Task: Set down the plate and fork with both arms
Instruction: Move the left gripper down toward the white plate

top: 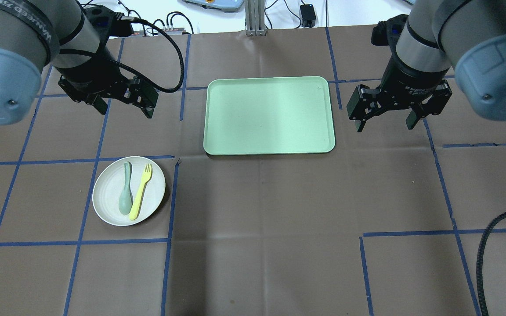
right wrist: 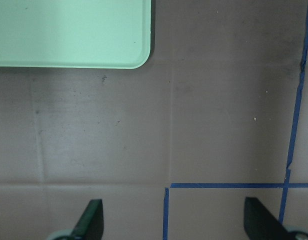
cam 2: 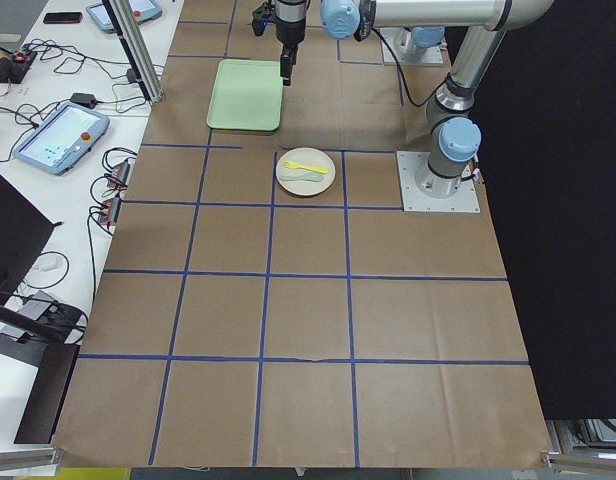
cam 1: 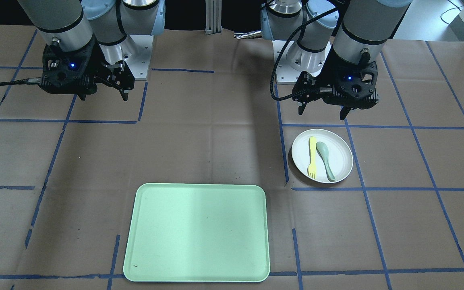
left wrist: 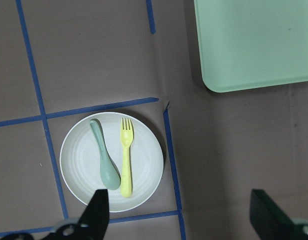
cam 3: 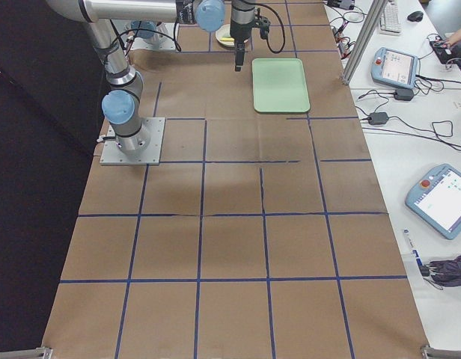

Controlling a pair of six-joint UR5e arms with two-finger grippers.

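The off-white plate (top: 108, 206) lies on the table at the robot's left; it also shows in the front view (cam 1: 341, 151), the left wrist view (left wrist: 144, 160) and the left side view (cam 2: 288, 182). The pale-yellow fork (top: 141, 190) (cam 1: 312, 157) (left wrist: 125, 157) lies on it beside a grey-green spoon (top: 125, 195). My left gripper (top: 124, 109) (cam 1: 322, 112) hangs open and empty above the table, beyond the plate. My right gripper (top: 386, 123) (cam 1: 104, 96) hangs open and empty to the right of the tray.
A mint-green rectangular tray (top: 269, 115) (cam 1: 197, 231) lies mid-table, its corner in both wrist views (left wrist: 254, 45) (right wrist: 69, 30). Blue tape lines grid the brown table cover. Arm bases (cam 1: 135, 56) stand at the robot's edge. Tablets and cables lie off the table's far side.
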